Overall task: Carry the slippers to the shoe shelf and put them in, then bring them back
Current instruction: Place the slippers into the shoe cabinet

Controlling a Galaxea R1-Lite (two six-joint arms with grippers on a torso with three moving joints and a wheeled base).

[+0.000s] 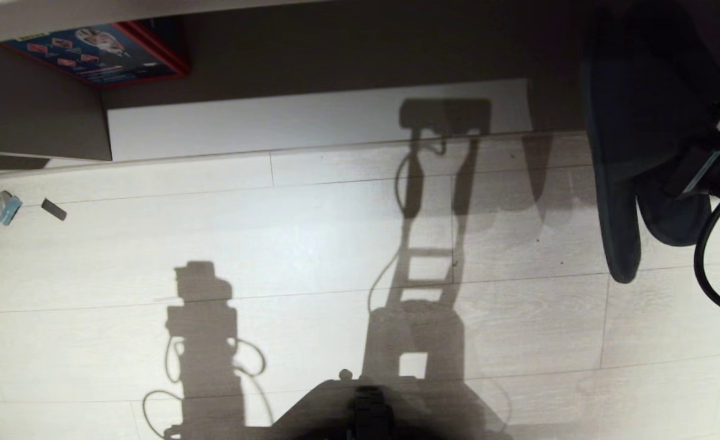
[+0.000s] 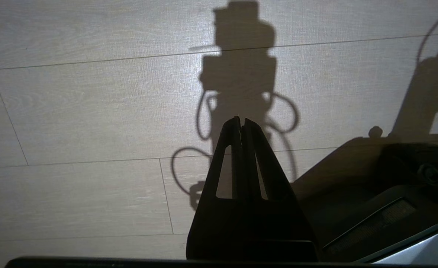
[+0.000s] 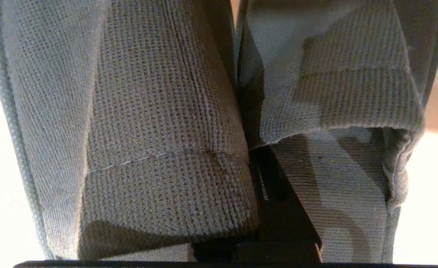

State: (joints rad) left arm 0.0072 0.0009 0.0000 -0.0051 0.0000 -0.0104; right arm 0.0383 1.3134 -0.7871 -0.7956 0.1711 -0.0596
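The slippers [image 1: 617, 153] are dark grey and hang toe-down at the far right of the head view, above the pale plank floor. In the right wrist view their woven fabric bands [image 3: 159, 123] fill the picture. My right gripper [image 3: 254, 149] is shut between them, pinching the inner edges of both slippers; only one dark finger [image 3: 278, 193] shows. The shoe shelf [image 1: 317, 122] lies ahead across the top of the head view, with its pale base board and dark taupe inside. My left gripper [image 2: 240, 121] hangs shut and empty over the floor.
A blue box with a red edge [image 1: 103, 52] sits in the shelf's left part, beyond an upright taupe panel [image 1: 36, 116]. Two small bits [image 1: 4, 206] [image 1: 53, 209] lie on the floor at left. A black cable [image 1: 711, 263] loops by the right arm. My base [image 1: 366, 409] shows at the bottom.
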